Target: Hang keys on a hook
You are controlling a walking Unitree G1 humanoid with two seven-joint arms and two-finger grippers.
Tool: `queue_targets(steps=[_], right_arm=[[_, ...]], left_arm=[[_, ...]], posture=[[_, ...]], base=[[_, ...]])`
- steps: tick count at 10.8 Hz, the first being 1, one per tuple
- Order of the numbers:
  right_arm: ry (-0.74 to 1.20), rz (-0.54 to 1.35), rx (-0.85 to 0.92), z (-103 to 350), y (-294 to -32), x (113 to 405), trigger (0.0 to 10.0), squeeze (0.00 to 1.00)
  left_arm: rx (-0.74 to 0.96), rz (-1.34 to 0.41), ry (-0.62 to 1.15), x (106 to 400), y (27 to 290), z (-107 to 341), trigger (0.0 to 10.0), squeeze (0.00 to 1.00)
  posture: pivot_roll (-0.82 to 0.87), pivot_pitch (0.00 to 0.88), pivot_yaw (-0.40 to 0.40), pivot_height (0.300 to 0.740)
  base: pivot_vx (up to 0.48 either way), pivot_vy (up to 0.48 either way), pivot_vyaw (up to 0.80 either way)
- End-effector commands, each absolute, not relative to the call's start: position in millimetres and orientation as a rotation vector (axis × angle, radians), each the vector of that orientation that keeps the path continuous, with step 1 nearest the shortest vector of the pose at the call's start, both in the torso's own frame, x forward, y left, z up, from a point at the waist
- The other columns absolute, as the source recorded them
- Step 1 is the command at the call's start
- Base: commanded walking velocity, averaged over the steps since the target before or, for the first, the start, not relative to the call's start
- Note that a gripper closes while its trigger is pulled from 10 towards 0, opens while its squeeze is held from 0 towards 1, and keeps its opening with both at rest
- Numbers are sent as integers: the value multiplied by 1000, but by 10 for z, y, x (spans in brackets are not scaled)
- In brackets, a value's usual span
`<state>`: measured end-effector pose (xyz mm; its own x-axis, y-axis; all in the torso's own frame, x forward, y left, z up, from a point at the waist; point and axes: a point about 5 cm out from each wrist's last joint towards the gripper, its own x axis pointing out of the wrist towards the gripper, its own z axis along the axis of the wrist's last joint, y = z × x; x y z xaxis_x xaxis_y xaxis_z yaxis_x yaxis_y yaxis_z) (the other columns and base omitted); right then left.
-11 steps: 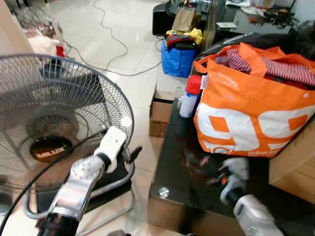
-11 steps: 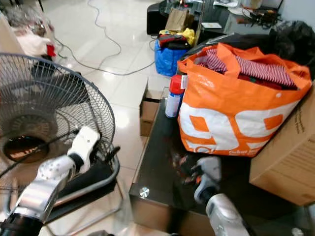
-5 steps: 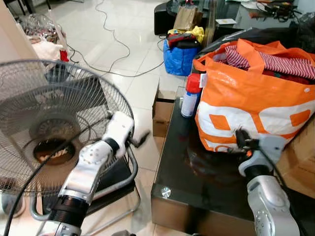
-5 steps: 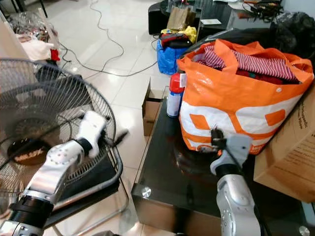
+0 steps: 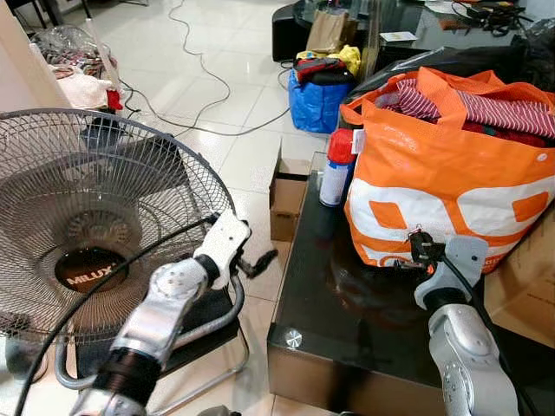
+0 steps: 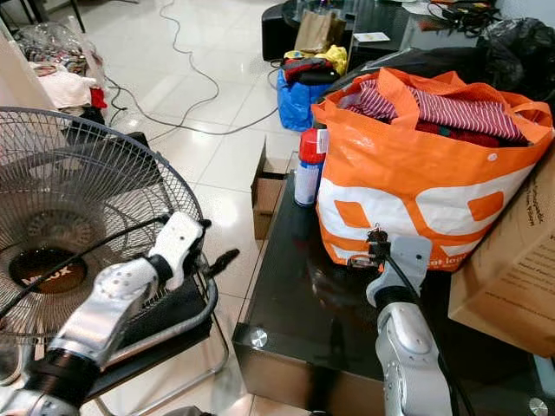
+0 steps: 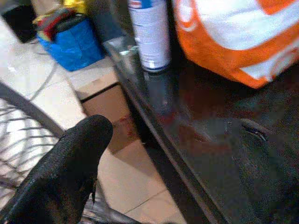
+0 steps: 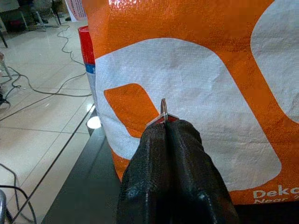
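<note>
My right gripper (image 5: pixel 421 246) is held above the black glass table (image 5: pixel 347 321), just in front of the orange bag (image 5: pixel 451 191). It is shut on the keys (image 8: pixel 163 110); in the right wrist view a metal ring and a bit of red stick out between the closed fingertips (image 8: pixel 154 135). A small dark bunch shows at the tip (image 6: pixel 374 237) in the eye view. My left gripper (image 5: pixel 260 258) is open and holds nothing, out over the floor between the fan and the table's left edge. Its two black fingers (image 7: pixel 74 163) stand wide apart.
A large floor fan (image 5: pixel 95 225) on a metal stand is close on the left. A red-capped spray can (image 5: pixel 335 169) stands on the table by the bag. Cardboard boxes (image 5: pixel 286 195) and a blue bag (image 5: pixel 314 102) lie beyond, a bigger box (image 6: pixel 512 277) sits right, cables (image 5: pixel 199 69) cross the floor.
My right gripper has risen from the table top to the front of the orange bag with the keys in it. The left gripper has drifted right, towards the table.
</note>
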<state>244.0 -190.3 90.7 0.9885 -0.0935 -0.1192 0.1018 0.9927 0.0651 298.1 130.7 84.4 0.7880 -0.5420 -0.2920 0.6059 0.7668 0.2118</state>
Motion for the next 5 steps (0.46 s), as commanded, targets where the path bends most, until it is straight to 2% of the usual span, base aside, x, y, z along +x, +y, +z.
queue_targets(steps=[1, 5], right_arm=[[129, -114, 75, 896, -1874, 2474, 0, 0], [122, -158, 67, 911, -1884, 2525, 0, 0]], left_arm=[[309, -570, 185, 3034, 1363, 902, 10000, 0], [308, -565, 170, 3090, 1337, 920, 10000, 0]], posture=[[-79, 0, 25, 740], [-100, 0, 46, 740]], base=[[0, 0, 0], [0, 0, 0]])
